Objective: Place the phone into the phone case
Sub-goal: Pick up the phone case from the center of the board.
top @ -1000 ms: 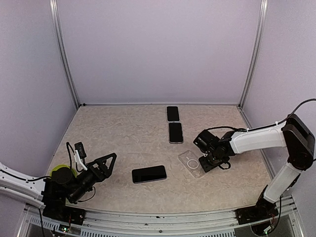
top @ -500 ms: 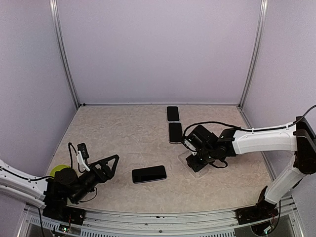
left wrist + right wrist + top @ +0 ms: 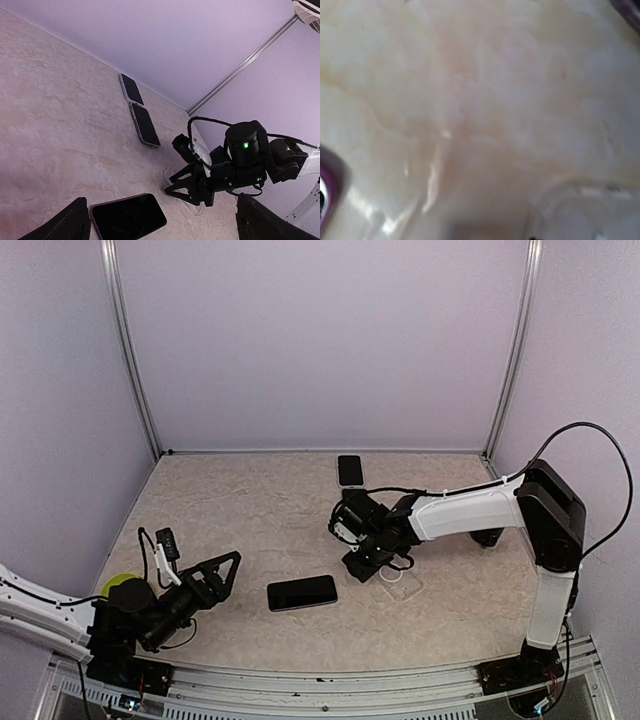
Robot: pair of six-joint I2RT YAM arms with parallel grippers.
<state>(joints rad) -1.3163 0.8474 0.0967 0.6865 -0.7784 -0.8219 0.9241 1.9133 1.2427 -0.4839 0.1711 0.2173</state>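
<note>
Black right jaws now past clear phone case (image 3: pixel 404 587), nearer front phone (image 3: pixel 301 592)

Both arms have white shells and black joints. The right arm (image 3: pixel 470 515) trails a looping black cable (image 3: pixel 585 430). The left arm (image 3: pixel 35 612) bears a lime-green cap (image 3: pixel 120 586) behind the black, triangular left claw (image 3: pixel 222 572).

We see the right arm (image 3: pixel 470 515) has swung left across the counter (image 3: pixel 240 510). Its end effector (image 3: pixel 362 562), earlier at the right edge of the clear phone case (image 3: pixel 404 588), now sits over the case's left end. From above, the arm now hides the middle phone (image 3: pixel 145 125).
</note>
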